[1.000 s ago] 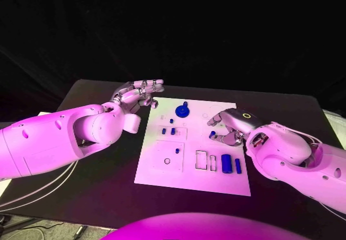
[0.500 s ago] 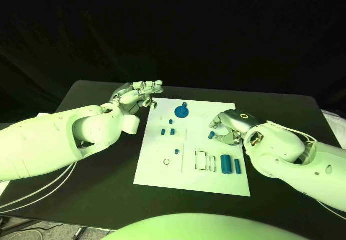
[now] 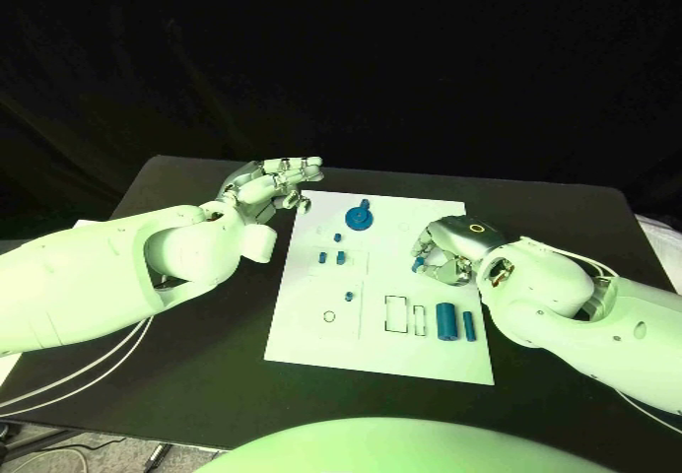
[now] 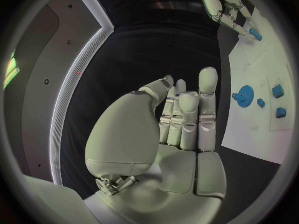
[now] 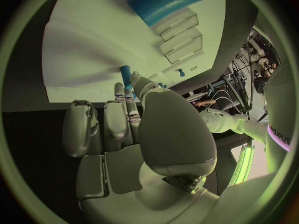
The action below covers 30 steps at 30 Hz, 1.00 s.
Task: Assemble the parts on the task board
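Pinching blue peg (image 3: pixel 418 264), right hand (image 3: pixel 452 250), board's (image 3: pixel 373 345) right edge

This looks like a robot test lab or demo booth, not a home or shop. A black bench (image 3: pixel 213 374) stands before a black curtain (image 3: pixel 427 79) that closes off everything behind it, so the space reads as a staged test cell. On the bench lies a white task board (image 3: pixel 320 340) with outlined slots and small blue parts (image 3: pixel 444 320), the sort of fixture used for assembly trials. Thin cables (image 3: pixel 64 379) trail off the bench's near corner. The left wrist view shows a dark panel edged by a bright light strip (image 4: pixel 74 92), like an exhibition stand frame
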Available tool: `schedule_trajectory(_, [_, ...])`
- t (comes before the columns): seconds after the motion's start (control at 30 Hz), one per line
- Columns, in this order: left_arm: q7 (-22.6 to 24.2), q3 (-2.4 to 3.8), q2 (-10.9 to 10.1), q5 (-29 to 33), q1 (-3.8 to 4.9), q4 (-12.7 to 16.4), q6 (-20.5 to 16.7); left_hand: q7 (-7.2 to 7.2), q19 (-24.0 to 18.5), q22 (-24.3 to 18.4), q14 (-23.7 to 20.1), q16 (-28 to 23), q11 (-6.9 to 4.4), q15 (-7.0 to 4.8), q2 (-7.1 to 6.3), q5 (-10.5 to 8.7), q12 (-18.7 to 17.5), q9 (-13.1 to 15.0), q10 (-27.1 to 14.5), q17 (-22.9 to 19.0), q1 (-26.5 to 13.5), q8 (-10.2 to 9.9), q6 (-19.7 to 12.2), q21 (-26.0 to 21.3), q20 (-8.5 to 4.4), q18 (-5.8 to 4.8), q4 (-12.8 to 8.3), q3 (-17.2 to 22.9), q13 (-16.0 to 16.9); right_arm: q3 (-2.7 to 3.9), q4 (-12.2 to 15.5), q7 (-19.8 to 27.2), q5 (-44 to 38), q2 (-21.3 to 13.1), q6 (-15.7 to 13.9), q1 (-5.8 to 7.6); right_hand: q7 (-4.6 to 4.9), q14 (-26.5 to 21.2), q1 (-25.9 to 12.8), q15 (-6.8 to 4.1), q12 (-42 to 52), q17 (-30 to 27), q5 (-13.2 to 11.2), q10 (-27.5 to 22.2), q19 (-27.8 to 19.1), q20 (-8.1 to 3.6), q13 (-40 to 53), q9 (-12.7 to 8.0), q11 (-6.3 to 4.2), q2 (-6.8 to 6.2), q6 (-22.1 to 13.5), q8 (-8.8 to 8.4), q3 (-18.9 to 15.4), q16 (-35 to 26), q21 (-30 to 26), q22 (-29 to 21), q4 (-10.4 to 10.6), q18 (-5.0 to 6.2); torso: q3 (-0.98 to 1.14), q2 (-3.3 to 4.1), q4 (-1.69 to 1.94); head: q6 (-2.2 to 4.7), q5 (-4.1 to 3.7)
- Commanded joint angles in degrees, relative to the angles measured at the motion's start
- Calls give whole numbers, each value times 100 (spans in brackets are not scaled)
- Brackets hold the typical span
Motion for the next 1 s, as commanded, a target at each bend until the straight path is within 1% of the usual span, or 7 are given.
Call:
schedule_trajectory(0.03, [16,4,13,-42,-3,3,124,31,-11,1,-47,-8,7,12,37,34,39,-9,-28,-6,26,28,-17,-17,10,61,-36,-17,6,0,-1,71,-11,9,142,-5,12,186,39,19,37,8,29,103,30,6,0,13,-10,60,99,38,73,28,-16,13,-1,84,1,-3,-4,-10,1])
schedule_trajectory(0.23, [13,4,15,-44,-5,2,127,31,-11,1,-47,-8,7,12,37,34,39,-9,-28,-6,26,28,-17,-17,10,61,-36,-17,6,0,-32,88,3,38,221,-8,23,190,84,70,36,33,25,302,45,44,6,35,-21,104,258,73,176,57,5,43,-15,76,1,-2,-2,-21,-7])
schedule_trajectory(0.43, [9,4,17,-44,-6,2,134,31,-11,1,-47,-8,7,12,37,34,39,-9,-28,-6,26,28,-17,-17,10,61,-36,-17,6,-2,-103,113,19,92,294,-25,27,189,104,83,5,41,22,394,51,63,4,44,-20,119,332,79,237,71,13,55,-32,76,1,-3,4,-42,-16])
schedule_trajectory(0.6, [-6,4,14,-81,-7,4,172,31,-11,1,-47,-8,7,12,37,34,39,-9,-28,-6,26,28,-17,-17,10,61,-36,-17,6,-3,-127,138,31,105,204,-49,33,190,114,88,-12,51,20,429,54,68,3,48,-18,139,357,77,270,82,19,64,-37,75,1,-1,4,-48,-22])
schedule_trajectory(0.73, [-8,4,20,-93,-7,2,180,31,-11,1,-47,-8,7,12,37,34,39,-9,-28,-6,26,28,-17,-17,10,61,-36,-17,6,-3,-150,140,33,109,135,-54,36,190,111,89,-16,55,17,432,55,69,2,47,-15,139,359,76,273,86,20,66,-36,74,-6,-7,1,-52,-22])
schedule_trajectory(0.87, [-10,4,26,-97,-8,-3,181,31,-11,1,-47,-8,7,12,37,34,39,-9,-28,-6,26,28,-17,-17,10,61,-36,-17,6,-3,-148,166,34,97,-142,-56,48,192,145,95,-30,73,16,500,67,75,6,56,-10,176,409,83,334,104,39,93,-61,69,-2,-7,3,-56,-21])
schedule_trajectory(1.0, [-10,3,23,-99,-11,-7,177,32,-13,-6,-51,-9,6,11,41,35,49,-12,-33,-17,35,29,-17,-29,9,64,-44,-18,8,-2,-63,215,41,49,-606,-58,61,195,210,93,-50,110,14,587,82,76,9,73,-13,201,481,100,426,138,66,129,-124,63,0,-8,2,-51,-25])
